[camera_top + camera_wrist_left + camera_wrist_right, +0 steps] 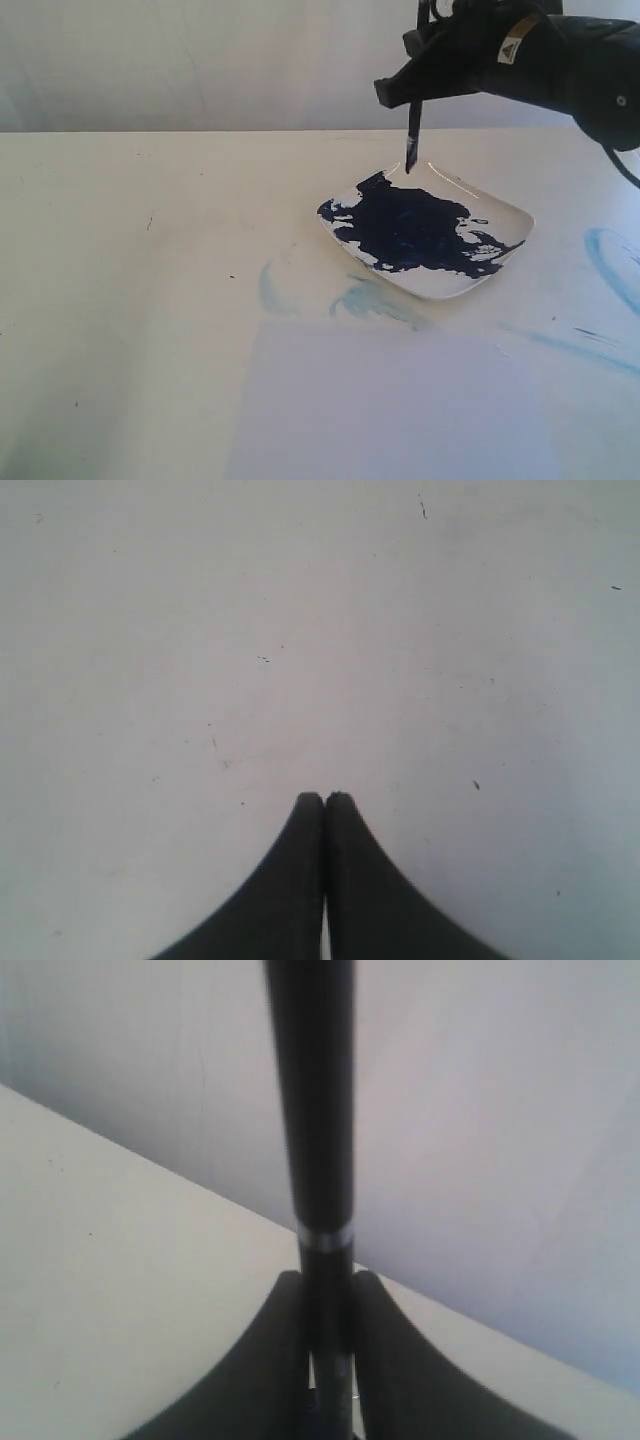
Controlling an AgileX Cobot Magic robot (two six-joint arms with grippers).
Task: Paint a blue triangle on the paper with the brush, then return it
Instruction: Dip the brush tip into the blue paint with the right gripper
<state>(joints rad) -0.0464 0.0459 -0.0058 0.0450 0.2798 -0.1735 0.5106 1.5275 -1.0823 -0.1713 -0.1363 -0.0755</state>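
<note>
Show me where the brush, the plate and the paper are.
brush (412,140), exterior view, lower handle.
plate (496,213), exterior view, bare far rim.
paper (400,410), exterior view, blank middle.

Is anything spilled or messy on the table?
Yes. Pale blue smears stain the table beside the plate and near the right edge, off the paper. The dark-blue paint sprawls unevenly across most of the plate.

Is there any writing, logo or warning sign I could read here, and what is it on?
Yellow triangle sign on a sticker on the right arm: any print is too blurred to read.
No text visible on the plate, the paper or the brush.
</note>
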